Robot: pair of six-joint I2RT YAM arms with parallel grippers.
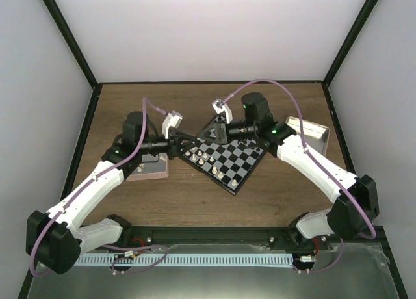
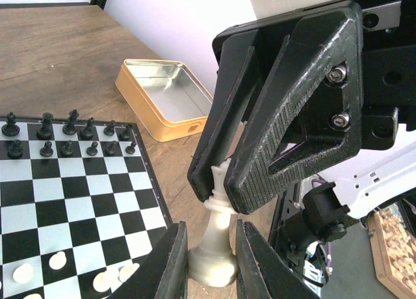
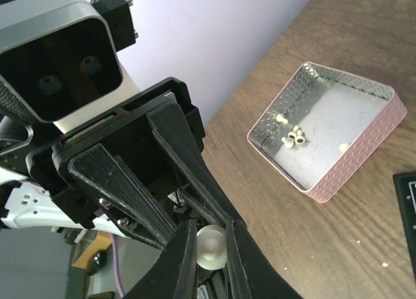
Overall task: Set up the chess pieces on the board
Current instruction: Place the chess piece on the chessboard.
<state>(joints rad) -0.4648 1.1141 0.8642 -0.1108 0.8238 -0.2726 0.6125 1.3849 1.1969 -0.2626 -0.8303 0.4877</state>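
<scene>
gripping piece (image 2: 212,266): left tool (image 2: 208,237), right tool (image 3: 210,239)

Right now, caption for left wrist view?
Left claw and right claw both grip one cream-white chess piece near the board.

**Tight off the board's far edge, open elsewhere**

Found the left gripper (image 2: 209,263) and right gripper (image 2: 222,196) nose to nose just off the far edge of the board (image 1: 237,161). Saw both clamped on one cream-white piece (image 2: 216,234), with no gap to pass between. Noted the pink tray (image 1: 151,172) under the left arm and the tan box (image 1: 311,131) behind the right. Counted rows of black pieces (image 2: 68,140) and white pieces (image 1: 207,158) along opposite board edges. Saw free room over the middle squares and the bare table (image 1: 195,104) beyond.
</scene>
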